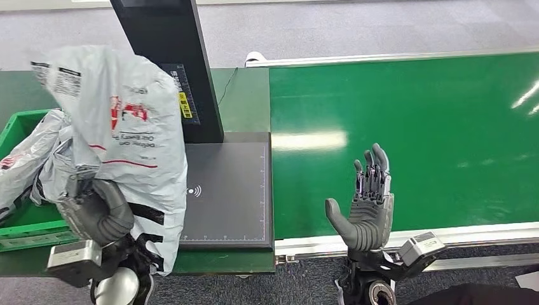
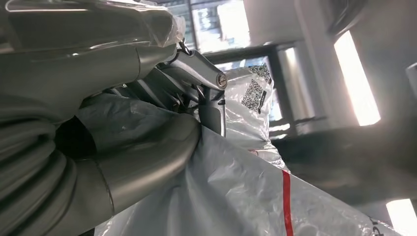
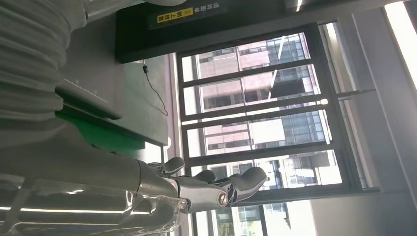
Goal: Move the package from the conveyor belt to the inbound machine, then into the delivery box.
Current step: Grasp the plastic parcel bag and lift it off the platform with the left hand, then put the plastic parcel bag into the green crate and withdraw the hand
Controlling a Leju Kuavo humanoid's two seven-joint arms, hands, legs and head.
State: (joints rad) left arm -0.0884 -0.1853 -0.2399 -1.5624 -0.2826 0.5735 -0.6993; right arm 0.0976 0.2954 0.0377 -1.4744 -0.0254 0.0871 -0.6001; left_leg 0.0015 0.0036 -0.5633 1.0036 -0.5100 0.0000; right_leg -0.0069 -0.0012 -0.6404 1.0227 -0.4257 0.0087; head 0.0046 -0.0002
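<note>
Now | package [image 1: 130, 121] gripped in left hand [image 1: 95, 213] fingers [image 2: 211, 93] | right hand [image 1: 367, 203] spread, empty

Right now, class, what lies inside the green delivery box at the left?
The green box holds at least one grey plastic package. The package gripped by the left hand covers the rest of the inside.
</note>
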